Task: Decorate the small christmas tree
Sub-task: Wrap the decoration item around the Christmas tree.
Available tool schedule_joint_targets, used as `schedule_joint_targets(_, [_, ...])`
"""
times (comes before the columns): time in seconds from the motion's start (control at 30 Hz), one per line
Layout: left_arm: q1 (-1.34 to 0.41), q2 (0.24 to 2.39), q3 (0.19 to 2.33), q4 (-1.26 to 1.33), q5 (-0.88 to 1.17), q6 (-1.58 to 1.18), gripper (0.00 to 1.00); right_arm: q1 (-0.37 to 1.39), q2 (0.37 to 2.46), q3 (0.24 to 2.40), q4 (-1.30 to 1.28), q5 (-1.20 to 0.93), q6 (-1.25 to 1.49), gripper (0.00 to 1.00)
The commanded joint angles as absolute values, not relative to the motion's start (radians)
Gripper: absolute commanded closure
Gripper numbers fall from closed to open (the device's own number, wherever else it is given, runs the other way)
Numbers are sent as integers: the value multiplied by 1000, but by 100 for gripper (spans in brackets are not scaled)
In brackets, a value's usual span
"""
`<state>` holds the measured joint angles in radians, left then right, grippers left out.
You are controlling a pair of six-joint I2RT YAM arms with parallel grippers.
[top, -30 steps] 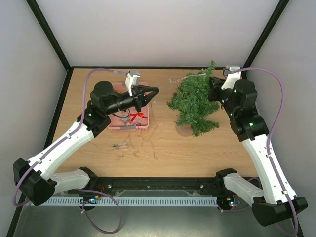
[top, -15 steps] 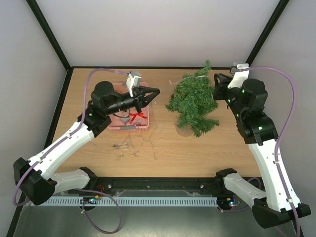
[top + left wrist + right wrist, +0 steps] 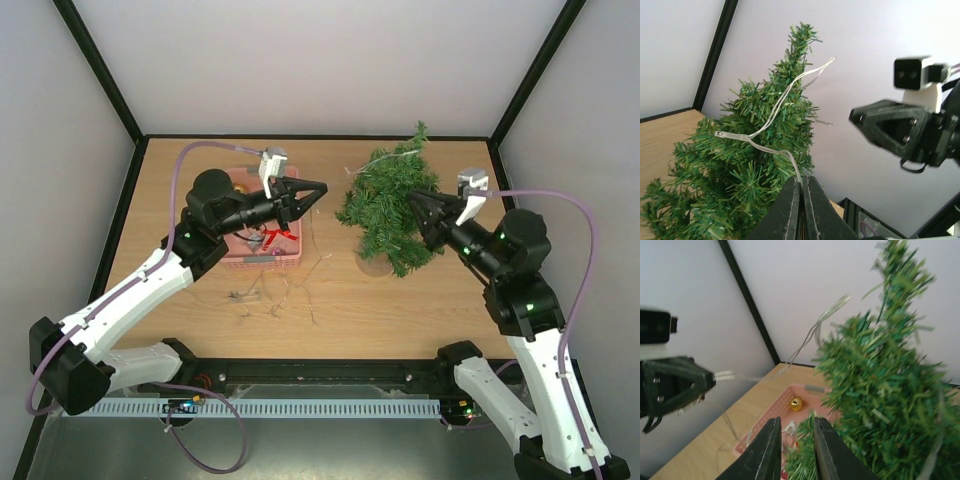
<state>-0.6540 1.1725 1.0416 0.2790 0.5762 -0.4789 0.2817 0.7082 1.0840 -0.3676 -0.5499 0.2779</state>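
- Top view: the tree (image 3: 388, 205) is seen standing on its pale base on the table (image 3: 420, 310). A pink basket (image 3: 240, 258) lies well to the left of the tree.
- The left claw (image 3: 320, 187) is held above the basket's tree-side edge, with its tips pointed at the tree. The right claw (image 3: 413, 203) is set against the tree's right side, with its tips at the branches.
- A thin wire (image 3: 383, 159) is draped across the treetop, and more of it is strewn on the table, near and left of the tree's base.
- Left wrist view: the left claw is pressed shut, and the wire is pinched between its tips just in front of the tree. From there the wire is led up across the branches to the top. The right claw is seen to the right of the tree.
- Right wrist view: the right claw's fingers are parted by a narrow gap, and nothing is held between them. The tree is close on their right. Beyond the tree, a gold ball (image 3: 795, 403) is seen in the basket.
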Motion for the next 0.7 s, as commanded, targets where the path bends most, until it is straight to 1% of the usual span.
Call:
schedule_joint_targets(0.0, [-665,1173,1037,369,580,-541,98,298,657,980,-201,-666,310,82])
schedule_joint_targets(0.13, [-672,1180,1037,370,561,-545,98,348,655,935,-134,-631,324,79])
schedule_joint_targets(0.27, [-679,1186,1032,379,554,-555,98,531,701,904,-125,-514,319,77])
schedule_joint_targets(0.43, [-682,1191,1038,373,548,-552,98,877,752,859,-117,-200,301,75])
schedule_joint_targets(0.53, [-683,1190,1039,366,549,-547,98,1041,761,752,-21,-10,351,72])
schedule_joint_targets(0.67, [-683,1183,1038,360,547,-547,98,1233,792,613,132,223,372,71])
